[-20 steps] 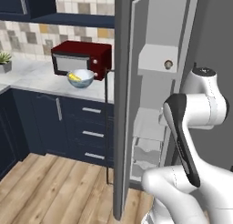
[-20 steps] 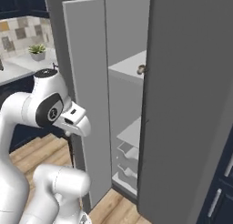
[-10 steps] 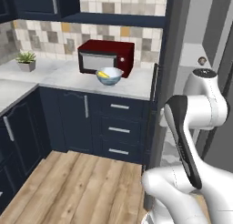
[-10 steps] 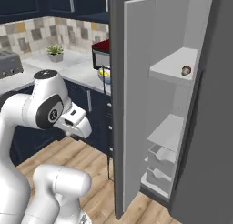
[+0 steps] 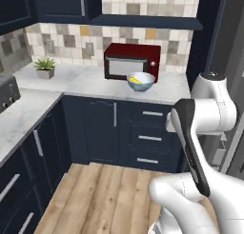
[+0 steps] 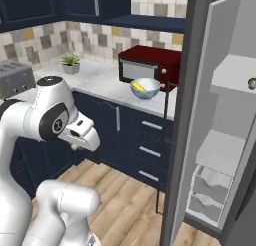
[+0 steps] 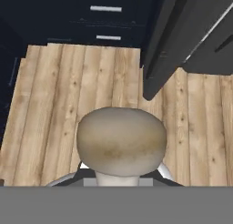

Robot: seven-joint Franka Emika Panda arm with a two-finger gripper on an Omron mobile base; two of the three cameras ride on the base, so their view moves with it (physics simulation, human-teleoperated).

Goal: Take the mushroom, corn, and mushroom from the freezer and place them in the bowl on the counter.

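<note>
Hand view: gripper [image 7: 122,178] closed on a mushroom [image 7: 121,141], held over the wood floor [image 7: 59,104]. Bowl [image 5: 140,82] with corn [image 5: 136,79] sits on the counter [image 5: 95,83], near the red microwave [image 5: 132,62]. Freezer [image 6: 220,140] open, right, second mushroom [image 6: 251,83] on its upper shelf.

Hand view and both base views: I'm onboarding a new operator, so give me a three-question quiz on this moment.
1. True or false: the tool is shut on a mushroom.
2. What already lies in the bowl? A) a yellow piece like the corn B) a mushroom C) nothing
3. Fill in: the bowl stands on the counter in front of the dark red ____.

Key: 1 true; 2 A; 3 microwave.
</note>
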